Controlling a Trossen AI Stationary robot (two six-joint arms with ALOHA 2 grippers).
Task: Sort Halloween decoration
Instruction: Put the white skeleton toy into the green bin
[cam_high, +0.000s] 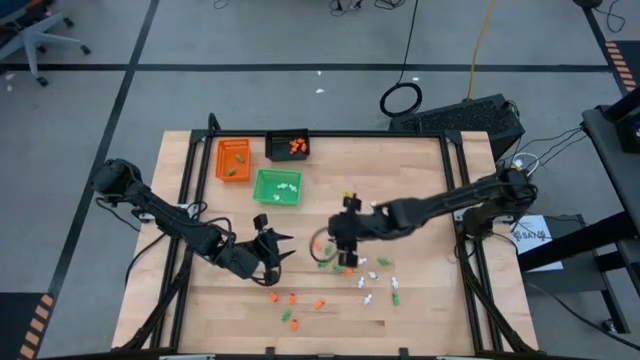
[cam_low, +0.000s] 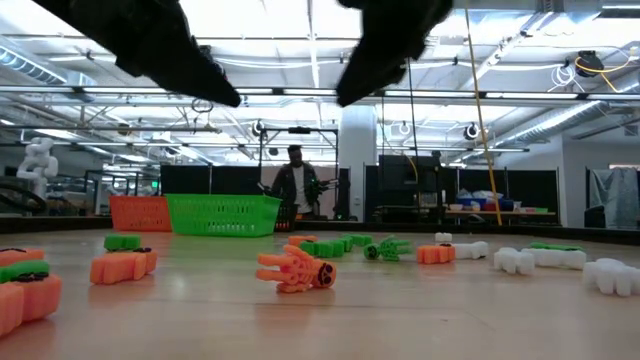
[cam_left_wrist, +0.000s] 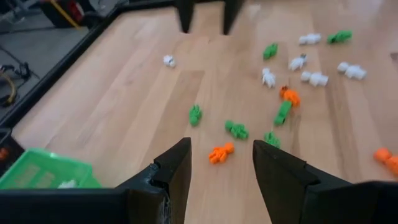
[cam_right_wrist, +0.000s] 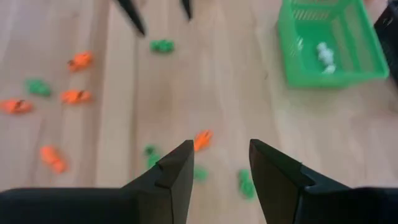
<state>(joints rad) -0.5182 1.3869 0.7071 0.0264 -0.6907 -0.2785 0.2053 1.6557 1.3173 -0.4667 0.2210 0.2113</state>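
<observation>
Three trays (cam_high: 259, 163), green one (cam_high: 277, 187) holding white pieces (cam_right_wrist: 323, 53), both pincers spread, empty.

In the low view both arms are cut off by the top edge, showing only as dark shapes, and the orange pieces (cam_low: 28, 287) at the left edge are partly cropped. From above, the scattered Halloween decoration (cam_high: 372, 283) is too small for any piece's shape to be told, as are the bits lying in the black tray (cam_high: 288, 146). In the right wrist view the green tray (cam_right_wrist: 329, 42) runs off the top edge, and the pieces near the fingers (cam_right_wrist: 176, 176) are blurred.
</observation>
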